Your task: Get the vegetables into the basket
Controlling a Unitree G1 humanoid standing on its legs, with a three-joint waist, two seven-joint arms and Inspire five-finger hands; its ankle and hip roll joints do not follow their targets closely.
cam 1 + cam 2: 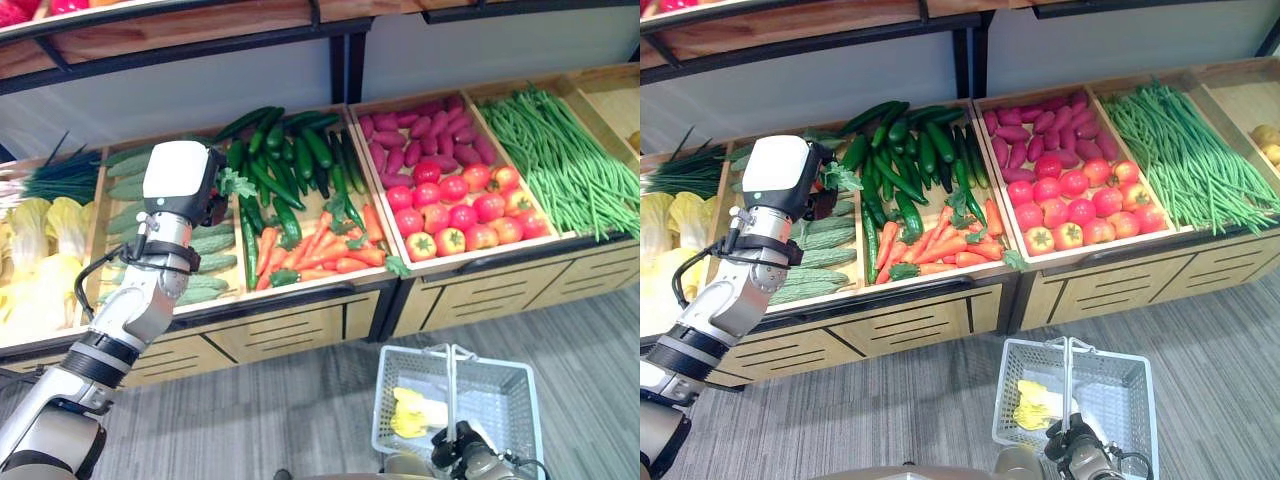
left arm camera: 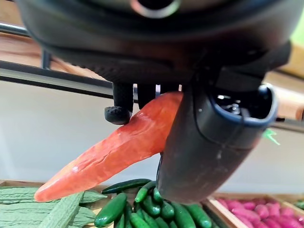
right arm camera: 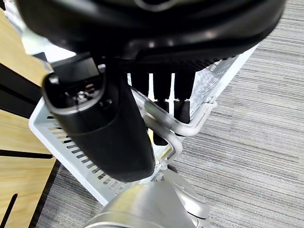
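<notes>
My left hand (image 2: 209,142) is shut on an orange carrot (image 2: 118,147), whose pointed end sticks out past the fingers. It hangs raised above the vegetable crates (image 1: 212,192), and the carrot's green leaves (image 1: 237,183) show beside it. Below lies the carrot pile (image 1: 320,250), next to dark cucumbers (image 1: 290,160). A light grey plastic basket (image 1: 505,395) is low in front of the stand, over the grey floor, with a pale yellow leafy vegetable (image 1: 410,412) inside. My right hand (image 3: 104,128) has its fingers curled round the basket's handle (image 3: 190,128).
The wooden stand holds ridged green gourds (image 1: 205,250), cabbages (image 1: 40,240), chives (image 1: 60,178), purple sweet potatoes (image 1: 420,135), tomatoes (image 1: 460,205) and green beans (image 1: 560,160). A dark shelf rail (image 1: 180,50) runs above the crates. Grey carpet (image 1: 300,400) lies in front.
</notes>
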